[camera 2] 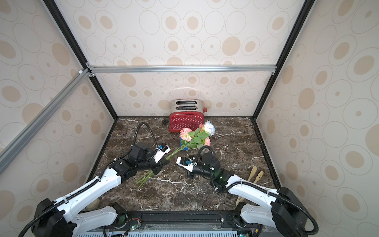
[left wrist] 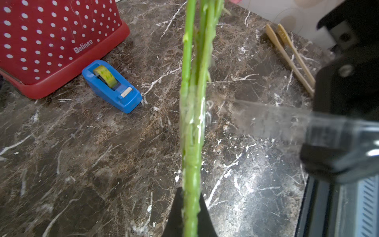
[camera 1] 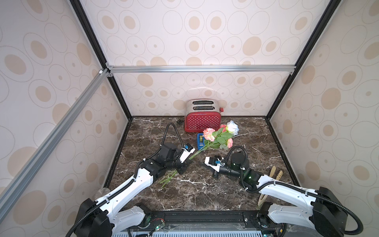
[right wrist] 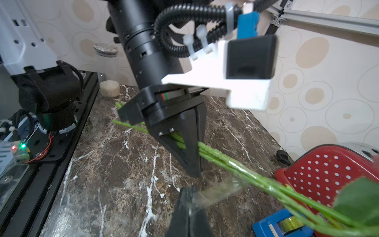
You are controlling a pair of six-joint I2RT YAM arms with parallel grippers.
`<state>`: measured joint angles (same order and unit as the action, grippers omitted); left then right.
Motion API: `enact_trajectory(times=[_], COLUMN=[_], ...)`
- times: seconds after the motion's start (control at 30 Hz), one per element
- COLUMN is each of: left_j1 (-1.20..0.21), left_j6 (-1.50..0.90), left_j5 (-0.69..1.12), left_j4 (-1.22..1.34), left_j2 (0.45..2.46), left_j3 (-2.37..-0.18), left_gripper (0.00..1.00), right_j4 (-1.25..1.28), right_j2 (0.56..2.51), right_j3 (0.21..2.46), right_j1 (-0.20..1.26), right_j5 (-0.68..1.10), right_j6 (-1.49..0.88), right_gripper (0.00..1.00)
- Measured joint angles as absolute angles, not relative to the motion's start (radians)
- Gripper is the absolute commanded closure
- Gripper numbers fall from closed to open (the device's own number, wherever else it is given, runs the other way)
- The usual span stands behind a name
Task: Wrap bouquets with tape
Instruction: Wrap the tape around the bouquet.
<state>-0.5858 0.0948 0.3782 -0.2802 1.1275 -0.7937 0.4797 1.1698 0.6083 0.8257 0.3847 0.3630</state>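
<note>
Left wrist view, nearest first: we see the left end effector point(left wrist: 190, 197) clamped shut on the thin green stems point(left wrist: 189, 51) of the bouquet point(camera 1: 219, 137), above the dark marble surface point(left wrist: 102, 164). Partway along the stems a glossy band of clear tape point(left wrist: 192, 117) clings around them. A loose strip of tape point(left wrist: 266, 121) stretches sideways from that band to the right end effector point(left wrist: 313, 139), which is pinched shut on the strip's free end. Farther off, the blue dispenser point(left wrist: 111, 88) with its yellowish roll point(left wrist: 104, 76) sits on the surface, just beside the red polka-dot toaster point(left wrist: 57, 45). In both top views the pink and white blooms point(camera 1: 209, 133) partly hide the dispenser, near the toaster. We judge the wrapping well begun: the strip is separate from the dispenser and stuck to the stems. Winding the loose tail around the stems, pressing it down and releasing both grips appear to remain.
</note>
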Motion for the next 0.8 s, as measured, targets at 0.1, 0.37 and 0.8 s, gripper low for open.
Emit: enact_trajectory(times=[0.1,0.37,0.8], left_j1=[-0.591,-0.603,-0.617], left_j6=[0.118,0.155,0.226], left_j5=[0.324,0.206,0.207], left_j4=[-0.281,-0.278,-0.257], left_j2=[1.143,1.148,1.085], left_j3=[-0.802,-0.805,-0.751], left_gripper=[1.0,1.0,1.0], right_j4=[0.461,0.399,0.331], right_j2=[1.228,1.322,1.43], right_j3=[0.689,0.808,0.931], right_j1=[0.833,0.888,0.892], right_j5=[0.335,0.148,-0.001], right_j6=[0.327,0.27,0.194], right_gripper=[1.0,1.0,0.98])
